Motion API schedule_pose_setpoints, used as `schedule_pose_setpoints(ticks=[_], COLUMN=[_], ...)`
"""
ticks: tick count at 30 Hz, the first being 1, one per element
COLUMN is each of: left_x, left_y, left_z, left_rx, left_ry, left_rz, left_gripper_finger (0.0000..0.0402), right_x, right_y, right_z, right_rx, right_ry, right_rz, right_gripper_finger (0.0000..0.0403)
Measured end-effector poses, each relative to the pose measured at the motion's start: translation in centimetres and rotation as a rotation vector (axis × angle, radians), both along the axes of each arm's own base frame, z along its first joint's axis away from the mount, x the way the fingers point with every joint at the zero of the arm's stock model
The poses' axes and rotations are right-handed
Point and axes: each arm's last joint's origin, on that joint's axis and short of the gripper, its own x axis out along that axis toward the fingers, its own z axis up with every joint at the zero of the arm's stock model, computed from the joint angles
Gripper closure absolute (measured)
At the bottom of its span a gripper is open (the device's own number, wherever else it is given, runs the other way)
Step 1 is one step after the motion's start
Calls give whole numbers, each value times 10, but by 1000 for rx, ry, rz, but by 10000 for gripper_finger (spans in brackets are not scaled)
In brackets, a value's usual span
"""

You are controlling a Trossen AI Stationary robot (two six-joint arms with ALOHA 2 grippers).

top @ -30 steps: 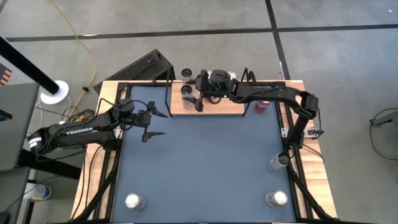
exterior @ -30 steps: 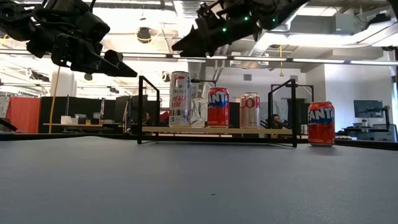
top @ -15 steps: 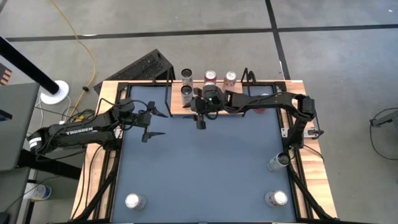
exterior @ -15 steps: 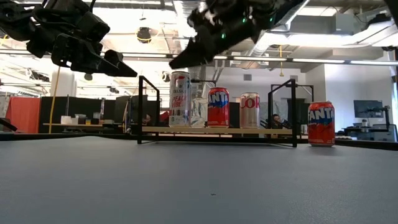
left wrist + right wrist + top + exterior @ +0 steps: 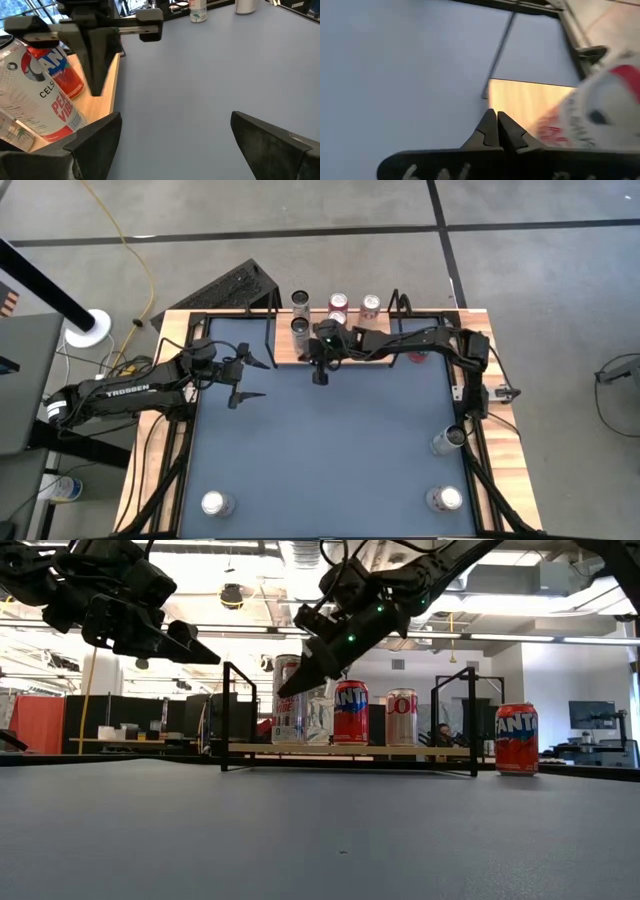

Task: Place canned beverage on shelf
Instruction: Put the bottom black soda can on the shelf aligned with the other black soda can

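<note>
The shelf point(image 5: 288, 353), a light-wood board on a black wire frame, stands at the table's far edge point(image 5: 350, 749). On it stand a tall white-and-red can point(image 5: 289, 700), a red Fanta can point(image 5: 350, 712) and a silver can point(image 5: 402, 717). A second Fanta can point(image 5: 516, 739) stands on the table to the shelf's right. My right gripper point(image 5: 320, 375) hangs shut and empty just in front of the shelf's near edge, slanting down point(image 5: 496, 119). My left gripper point(image 5: 245, 378) hovers open above the table left of the shelf, nothing between its fingers point(image 5: 175, 135).
Three more cans stand on the dark-blue tabletop: one at the right edge point(image 5: 445, 442), one in the near right corner point(image 5: 443, 498) and one in the near left corner point(image 5: 213, 503). The shelf's black wire posts point(image 5: 226, 715) rise at its ends.
My right gripper has drawn back from above the cans on the shelf toward the table's near edge, sunk and tipped its fingers downward. Its fingers have shut on nothing. The cans on the shelf stand as before.
</note>
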Motion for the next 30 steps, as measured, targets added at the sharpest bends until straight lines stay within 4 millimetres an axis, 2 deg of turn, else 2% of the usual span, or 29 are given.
schedule_pose_setpoints(ticks=[8, 19, 30], left_x=[0, 0, 0], left_y=[0, 0, 0], left_z=[0, 0, 0], left_rx=[-1, -2, -3], left_ry=[3, 4, 3], left_rz=[0, 0, 0], left_gripper_finger=[38, 38, 38], right_x=[0, 2, 0], right_y=[-4, -4, -13], right_z=[2, 6, 6], right_rx=[-77, -132, -166], right_ry=[1, -33, -24], right_rz=[-91, -67, -75], right_gripper_finger=[403, 403, 403])
